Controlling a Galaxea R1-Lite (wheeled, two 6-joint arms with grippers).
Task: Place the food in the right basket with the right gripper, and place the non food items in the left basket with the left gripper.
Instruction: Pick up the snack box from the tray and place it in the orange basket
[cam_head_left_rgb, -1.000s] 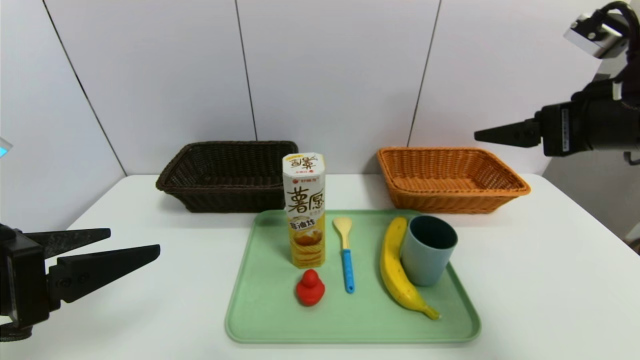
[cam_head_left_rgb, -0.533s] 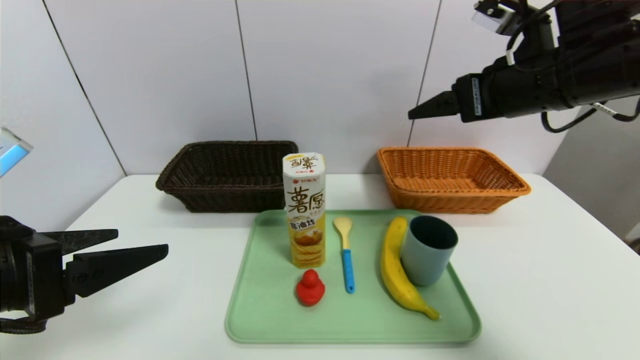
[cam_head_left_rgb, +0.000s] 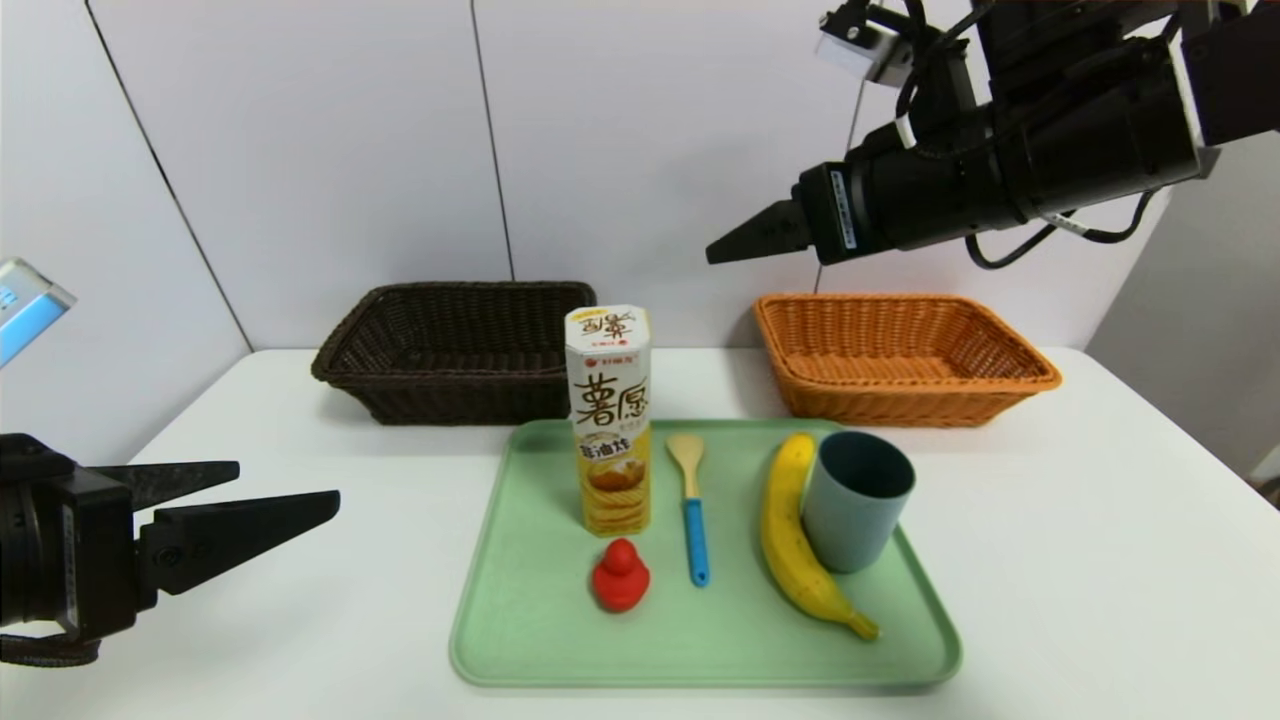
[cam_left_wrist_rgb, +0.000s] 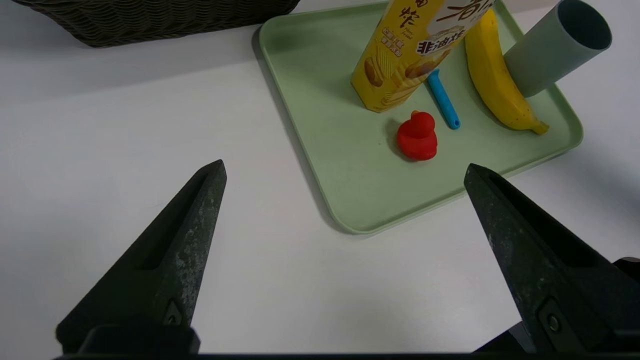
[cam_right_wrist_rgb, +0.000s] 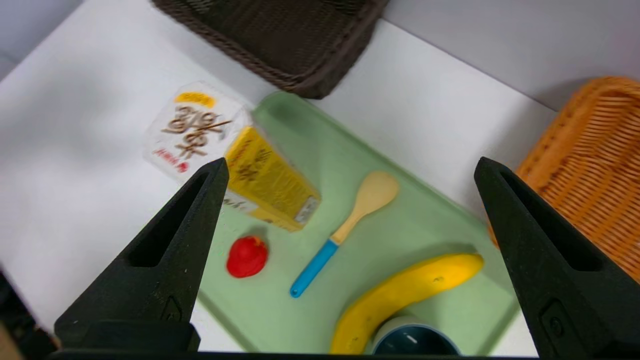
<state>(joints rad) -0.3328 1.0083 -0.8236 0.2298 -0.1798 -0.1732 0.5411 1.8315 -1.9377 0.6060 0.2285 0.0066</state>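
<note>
Green smooth tray (cam_head_left_rgb: 700, 655) on a matte white surface (cam_head_left_rgb: 1060, 560), bearing a hexagonal white-and-yellow snack box (cam_head_left_rgb: 612, 430), upright; red rubber duck (cam_head_left_rgb: 620, 577); blue-handled spoon (cam_head_left_rgb: 694, 510); curved banana (cam_head_left_rgb: 797, 540) beside a cylindrical grey-blue cup (cam_head_left_rgb: 858, 505). Behind: flared wicker, dark brown basket (cam_head_left_rgb: 455, 385) left, orange basket (cam_head_left_rgb: 905, 390) right, against pale seamed panels (cam_head_left_rgb: 680, 150). Left pincer (cam_head_left_rgb: 285, 485), released, left of tray; right pincer (cam_right_wrist_rgb: 351, 162), released and empty, above.

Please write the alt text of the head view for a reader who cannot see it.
A green tray holds a tall snack box, red rubber duck, blue-handled spoon, banana and grey-blue cup. Behind are a dark basket, left, and an orange one, right. The open left gripper and the right gripper hover, both holding nothing.
</note>
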